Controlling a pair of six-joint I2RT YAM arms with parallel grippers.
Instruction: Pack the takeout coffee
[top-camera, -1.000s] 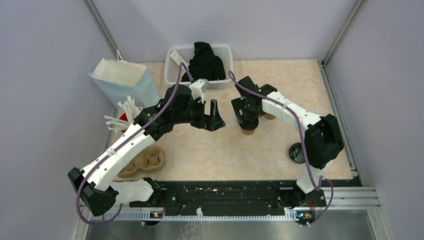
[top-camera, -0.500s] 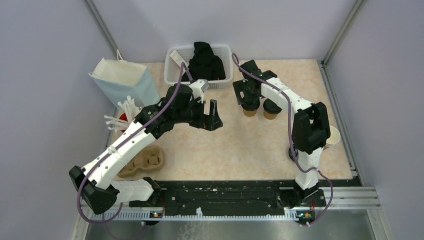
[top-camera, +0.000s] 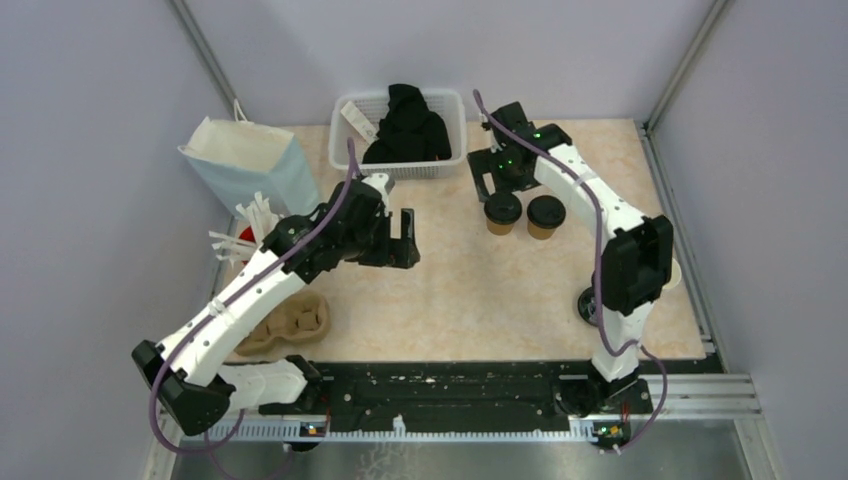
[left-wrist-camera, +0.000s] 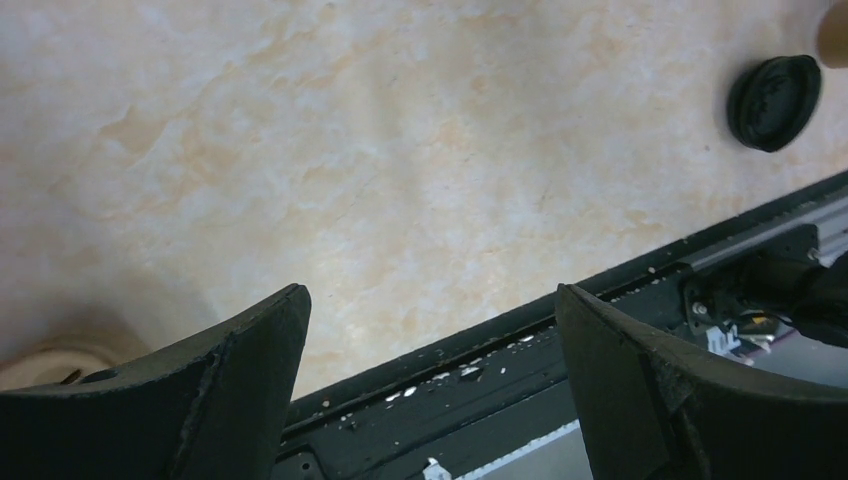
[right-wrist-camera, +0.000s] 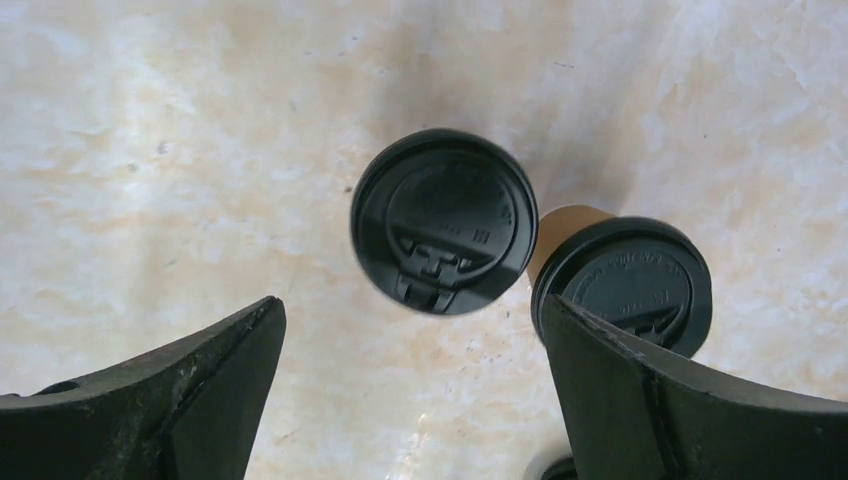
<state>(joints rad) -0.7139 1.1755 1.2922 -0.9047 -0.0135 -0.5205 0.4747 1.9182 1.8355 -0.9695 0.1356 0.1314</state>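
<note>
Two takeout coffees, brown paper cups with black lids, stand side by side on the table: the left one (top-camera: 502, 212) (right-wrist-camera: 443, 220) and the right one (top-camera: 545, 215) (right-wrist-camera: 625, 285). My right gripper (top-camera: 497, 184) (right-wrist-camera: 410, 400) hangs just above and behind them, open and empty, its jaws wide apart. My left gripper (top-camera: 400, 240) (left-wrist-camera: 430, 380) is open and empty over the table's middle left, well apart from the cups.
A loose black lid (top-camera: 590, 305) (left-wrist-camera: 773, 88) lies at the right front. An open cup (top-camera: 668, 272) shows behind the right arm. A white basket (top-camera: 452, 105) with black cloth is at the back. A paper bag (top-camera: 250, 160), a red straw cup (top-camera: 245, 240) and a cardboard carrier (top-camera: 290, 325) are on the left.
My right gripper carried a lidded cup back beside the other cup, let go of it and drew up and away. My left gripper pulled back to the left.
</note>
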